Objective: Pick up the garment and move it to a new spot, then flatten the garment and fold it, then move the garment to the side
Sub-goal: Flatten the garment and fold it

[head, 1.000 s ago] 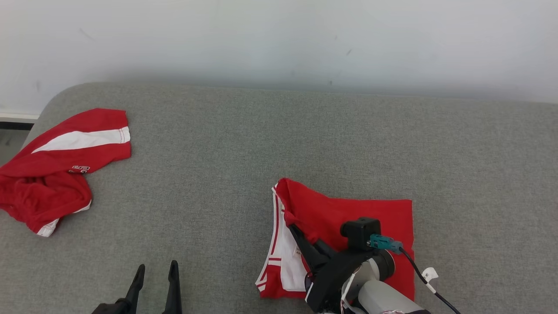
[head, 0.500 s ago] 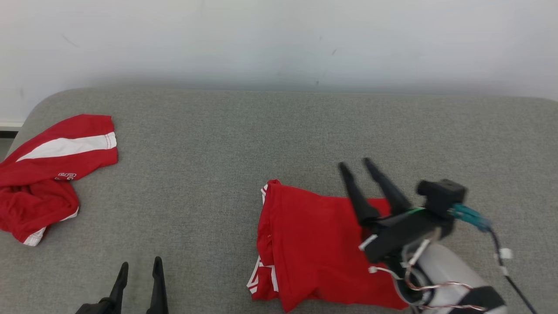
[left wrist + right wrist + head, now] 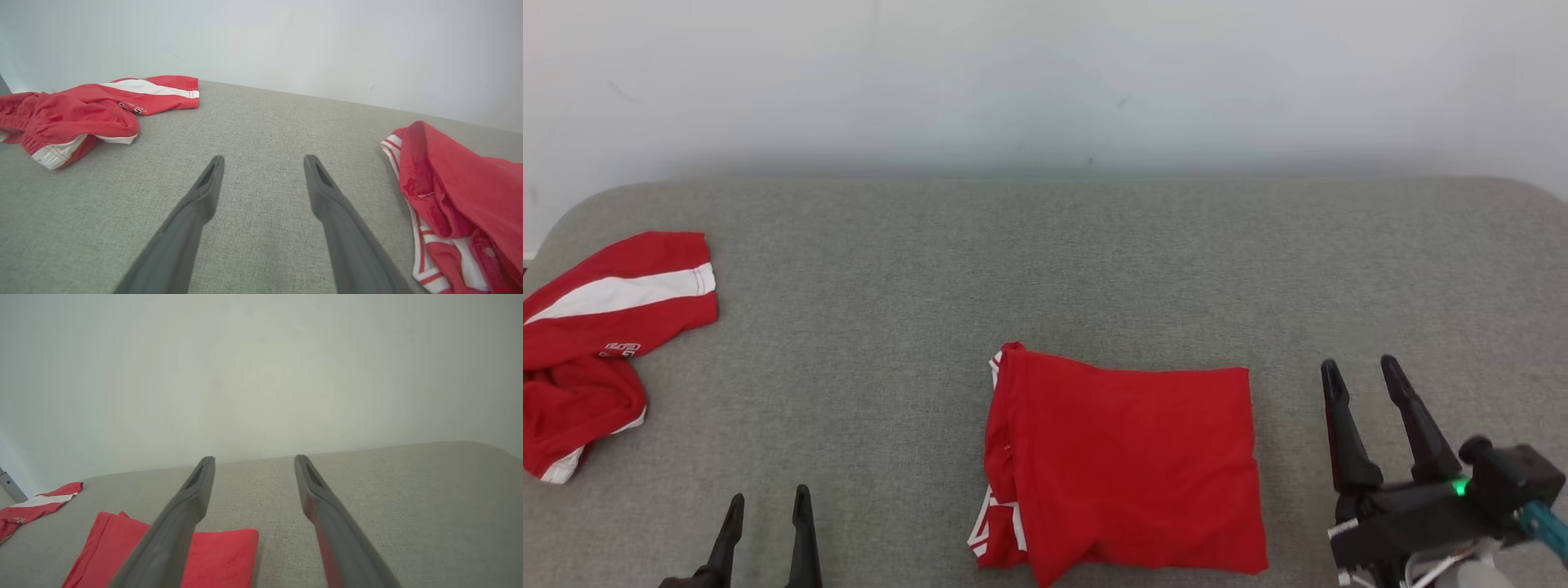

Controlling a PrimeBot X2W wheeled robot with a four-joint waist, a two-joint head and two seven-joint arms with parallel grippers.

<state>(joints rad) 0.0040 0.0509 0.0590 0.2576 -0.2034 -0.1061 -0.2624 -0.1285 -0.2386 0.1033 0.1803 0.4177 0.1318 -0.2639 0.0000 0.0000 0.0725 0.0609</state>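
Note:
The folded red garment (image 3: 1127, 461) lies flat on the grey cushion, with white-striped edges showing at its lower left. It also appears at the right of the left wrist view as the garment (image 3: 461, 196) and at the lower left of the right wrist view as the garment (image 3: 220, 555). My right gripper (image 3: 1360, 371) stands open to the garment's right, apart from it, nothing between its fingers. My left gripper (image 3: 768, 502) is open at the lower left, well clear of the garment.
A second red garment with a white stripe (image 3: 596, 335) lies crumpled at the cushion's far left edge, also seen as the crumpled garment (image 3: 90, 110). The grey cushion (image 3: 1045, 269) ends at a pale wall (image 3: 1045, 82) behind.
My right gripper let go of the garment's folded-over edge, opened, and drew back to the right. The garment now lies flat and folded. The camera shifted slightly.

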